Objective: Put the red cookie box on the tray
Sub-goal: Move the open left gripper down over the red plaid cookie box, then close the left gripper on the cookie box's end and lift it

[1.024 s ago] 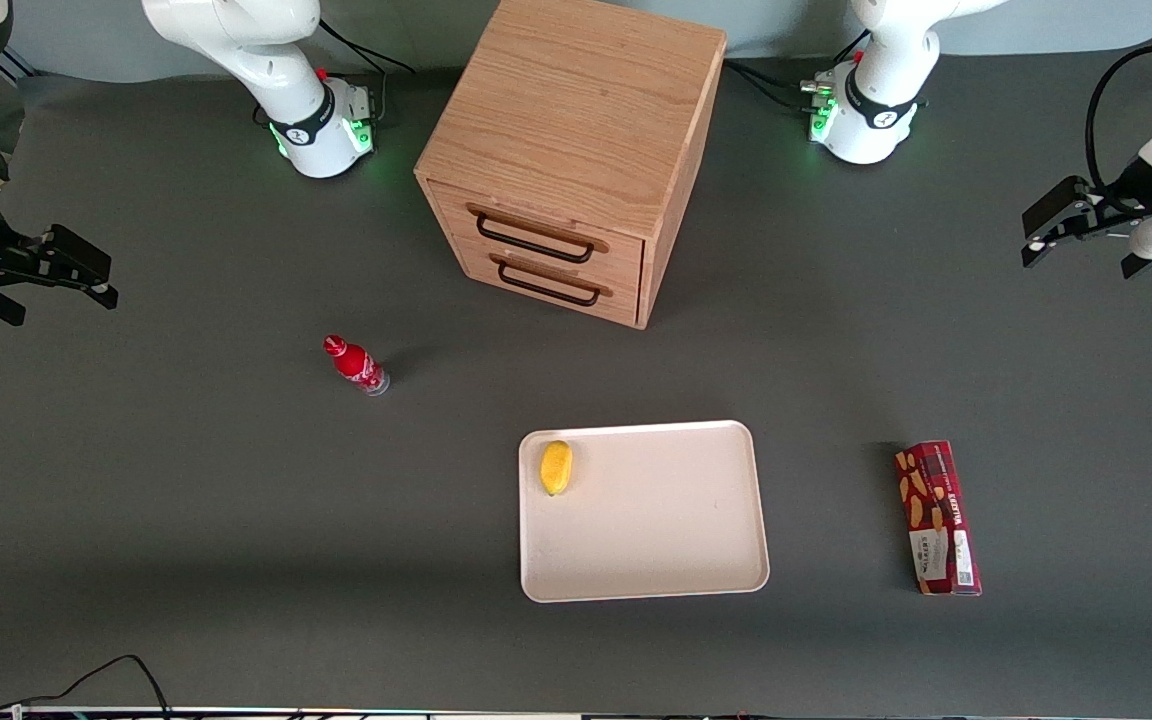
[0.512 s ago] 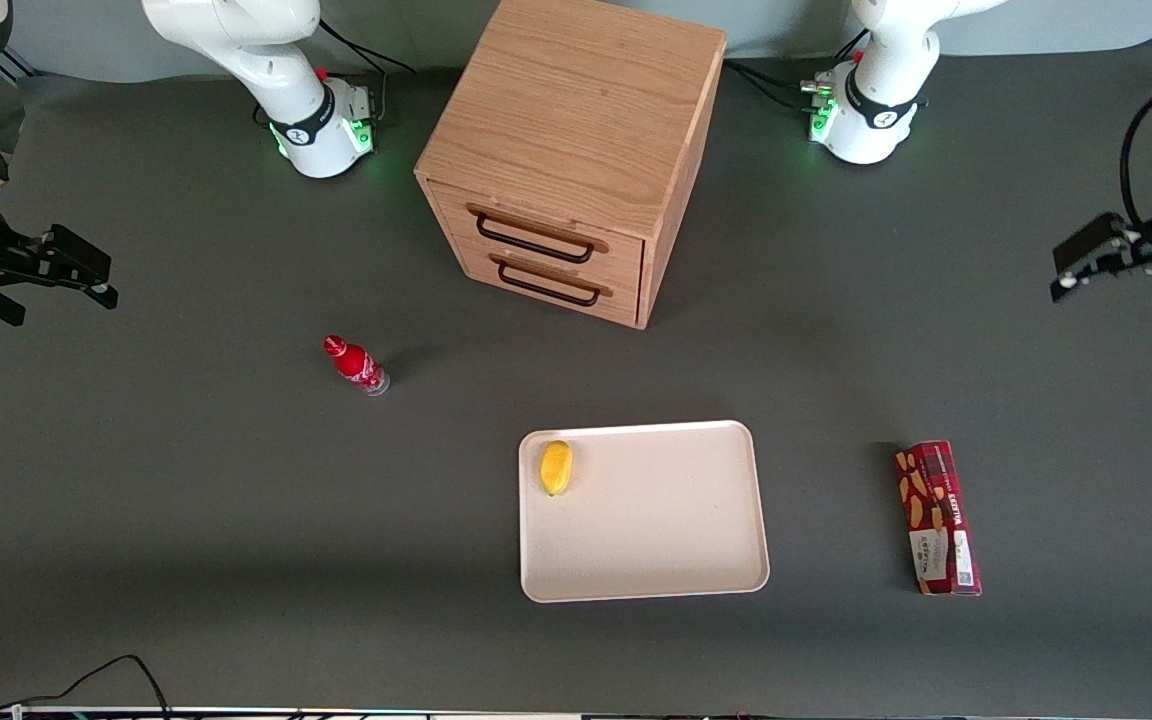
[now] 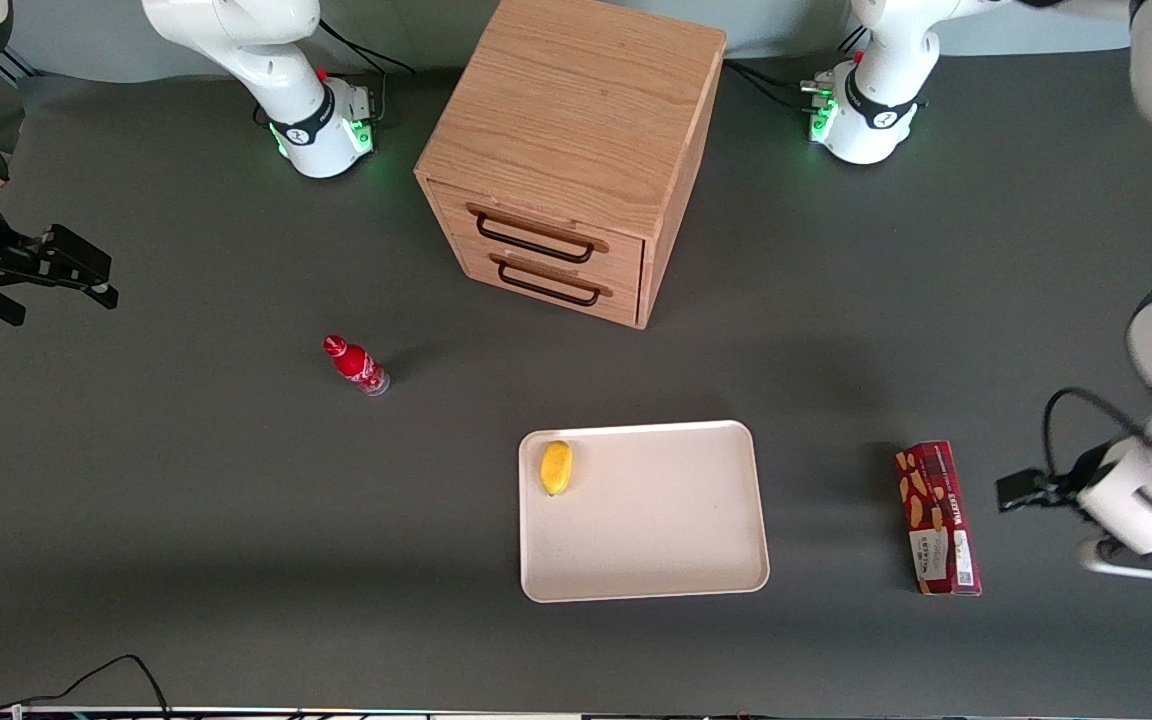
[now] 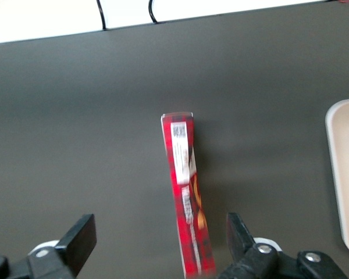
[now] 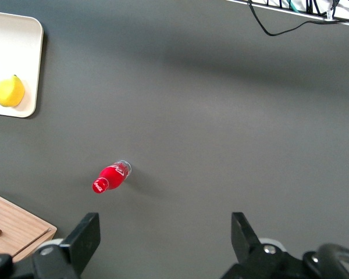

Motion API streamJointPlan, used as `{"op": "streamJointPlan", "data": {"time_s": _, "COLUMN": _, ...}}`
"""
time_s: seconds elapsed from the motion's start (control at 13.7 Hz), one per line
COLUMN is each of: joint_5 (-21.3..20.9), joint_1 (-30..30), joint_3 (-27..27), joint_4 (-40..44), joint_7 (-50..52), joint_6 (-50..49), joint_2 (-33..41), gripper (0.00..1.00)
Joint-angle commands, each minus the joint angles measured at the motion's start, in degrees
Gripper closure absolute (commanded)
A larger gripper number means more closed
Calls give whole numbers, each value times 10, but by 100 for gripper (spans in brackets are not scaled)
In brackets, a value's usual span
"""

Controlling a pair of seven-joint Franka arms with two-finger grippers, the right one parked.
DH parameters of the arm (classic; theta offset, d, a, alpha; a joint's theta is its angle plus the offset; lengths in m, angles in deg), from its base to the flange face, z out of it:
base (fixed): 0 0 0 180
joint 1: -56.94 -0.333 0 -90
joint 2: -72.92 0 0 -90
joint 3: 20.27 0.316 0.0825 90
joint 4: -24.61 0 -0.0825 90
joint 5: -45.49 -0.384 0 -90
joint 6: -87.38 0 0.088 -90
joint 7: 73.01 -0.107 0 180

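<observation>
The red cookie box [image 3: 938, 518] stands on its long narrow side on the dark table, toward the working arm's end, beside the cream-white tray [image 3: 656, 520] with a gap of table between them. My left gripper [image 3: 1056, 527] hovers just past the box on the side away from the tray. In the left wrist view the gripper [image 4: 160, 238] is open and the box [image 4: 186, 192] runs lengthwise between the two fingers, closer to one finger [image 4: 239, 233] than the other, with nothing gripped. An edge of the tray [image 4: 344, 174] shows in that view too.
A yellow lemon [image 3: 556, 467] sits on the tray near one corner. A small red bottle [image 3: 356, 364] lies toward the parked arm's end. A wooden two-drawer cabinet [image 3: 566, 150] stands farther from the front camera than the tray.
My left arm has swung from high near the table's end, down and nearer to the front camera, to a spot beside the cookie box. Box, tray, lemon and bottle have not moved.
</observation>
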Motion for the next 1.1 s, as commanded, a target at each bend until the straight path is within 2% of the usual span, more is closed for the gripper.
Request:
{"op": "streamJointPlan", "data": {"time_s": 0.0, "joint_5": -46, "joint_1": 22, "joint_3": 2, "joint_4": 29, "joint_7": 42, "joint_6": 73, "joint_2": -75, "gripper": 0}}
{"op": "streamJointPlan", "data": {"time_s": 0.15, "joint_5": -49, "joint_1": 22, "joint_3": 6, "joint_4": 27, "joint_7": 42, "joint_6": 111, "joint_2": -106, "gripper": 0}}
{"op": "streamJointPlan", "data": {"time_s": 0.44, "joint_5": -49, "joint_1": 22, "joint_3": 17, "joint_4": 22, "joint_7": 41, "joint_6": 126, "joint_2": -123, "gripper": 0}}
{"op": "streamJointPlan", "data": {"time_s": 0.51, "joint_5": -48, "joint_1": 21, "joint_3": 16, "joint_4": 22, "joint_7": 43, "joint_6": 126, "joint_2": -125, "gripper": 9}}
{"op": "streamJointPlan", "data": {"time_s": 0.59, "joint_5": -40, "joint_1": 22, "joint_3": 16, "joint_4": 21, "joint_7": 58, "joint_6": 126, "joint_2": -127, "gripper": 51}}
{"op": "streamJointPlan", "data": {"time_s": 0.66, "joint_5": -48, "joint_1": 22, "joint_3": 17, "joint_4": 21, "joint_7": 82, "joint_6": 128, "joint_2": -128, "gripper": 78}}
{"op": "streamJointPlan", "data": {"time_s": 0.73, "joint_5": -51, "joint_1": 26, "joint_3": 17, "joint_4": 21, "joint_7": 91, "joint_6": 132, "joint_2": -130, "gripper": 100}}
{"op": "streamJointPlan", "data": {"time_s": 0.88, "joint_5": -54, "joint_1": 31, "joint_3": 17, "joint_4": 16, "joint_7": 92, "joint_6": 135, "joint_2": -130, "gripper": 100}}
{"op": "streamJointPlan", "data": {"time_s": 1.02, "joint_5": -74, "joint_1": 30, "joint_3": 17, "joint_4": 18, "joint_7": 92, "joint_6": 134, "joint_2": -126, "gripper": 100}}
